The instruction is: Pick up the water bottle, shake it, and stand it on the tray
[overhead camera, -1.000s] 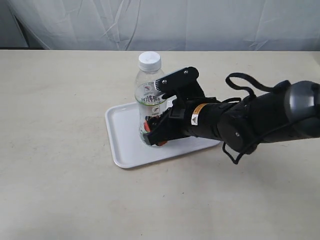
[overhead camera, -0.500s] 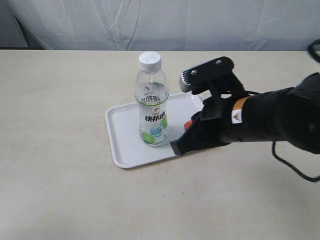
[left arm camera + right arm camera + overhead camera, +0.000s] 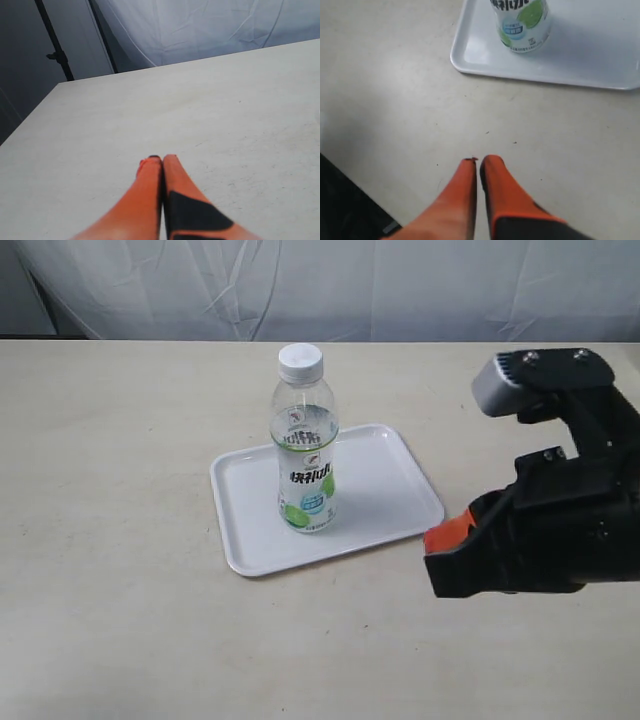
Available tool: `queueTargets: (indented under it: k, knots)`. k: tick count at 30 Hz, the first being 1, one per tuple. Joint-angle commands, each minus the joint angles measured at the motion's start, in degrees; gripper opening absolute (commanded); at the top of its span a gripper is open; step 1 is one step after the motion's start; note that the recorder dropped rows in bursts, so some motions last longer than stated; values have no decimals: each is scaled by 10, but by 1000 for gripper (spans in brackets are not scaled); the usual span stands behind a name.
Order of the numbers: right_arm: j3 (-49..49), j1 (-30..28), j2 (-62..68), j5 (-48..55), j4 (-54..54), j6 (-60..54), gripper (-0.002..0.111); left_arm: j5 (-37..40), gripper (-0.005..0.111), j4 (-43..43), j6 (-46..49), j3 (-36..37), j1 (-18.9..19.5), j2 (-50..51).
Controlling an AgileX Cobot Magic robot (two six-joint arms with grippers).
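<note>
the table (image 3: 120,540) carries all items. the right arm (image 3: 560,520) has withdrawn to the lower right of the exterior view; half a second earlier it was at the tray's right edge, just beside the bottle. the right pincer (image 3: 448,538) is now clear of the tray, fingers closed together, holding nothing. the tray (image 3: 380,480) lies at frame centre, position unchanged. the water bottle (image 3: 305,450) stands upright on the tray's left half, cap on, unmoved since release. the left pincer (image 3: 156,159) is closed and empty above bare table.
</note>
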Motion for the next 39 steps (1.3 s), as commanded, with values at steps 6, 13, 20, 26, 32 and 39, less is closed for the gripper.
queueTargets:
  k: [6, 13, 20, 26, 32, 39]
  knots:
    - [190, -69, -318, -257, 48, 0, 9, -7, 0, -2, -5, 1, 0, -2]
    - [327, -330, -551, -204, 55, 0, 9, -7, 0, -2, -5, 1, 0, -2]
    - [383, -336, -563, -225, 13, -5, 9, -7, 0, -1, -5, 1, 0, -2]
    - [383, -336, -563, -222, -35, -5, 9, -7, 0, -1, -5, 1, 0, -2]
    - [383, -336, -563, -222, -75, -5, 9, -7, 0, -1, -5, 1, 0, -2]
    - [383, -345, -563, -219, -89, -5, 9, -7, 0, -1, -5, 1, 0, -2]
